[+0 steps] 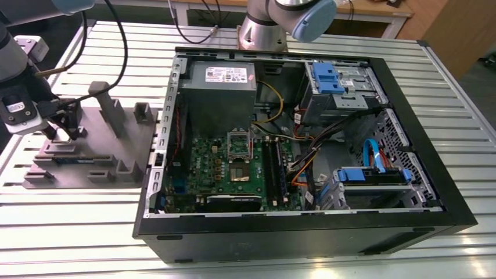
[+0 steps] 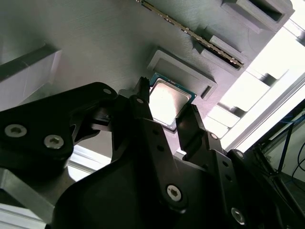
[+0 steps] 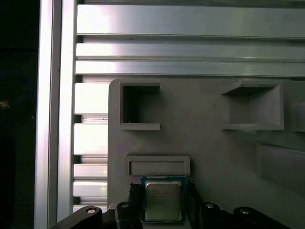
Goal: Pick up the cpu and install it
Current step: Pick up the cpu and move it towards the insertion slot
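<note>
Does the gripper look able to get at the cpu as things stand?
Likely yes: the gripper hangs right over the cpu in the grey fixture, fingers open on either side, nothing covering its top.

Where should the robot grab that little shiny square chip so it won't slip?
Probably by two opposite thin edges of the small square silver-topped cpu, coming straight down from above: it lies flat, shiny face up, on the grey holder tray, so only its sides offer grip.
</note>
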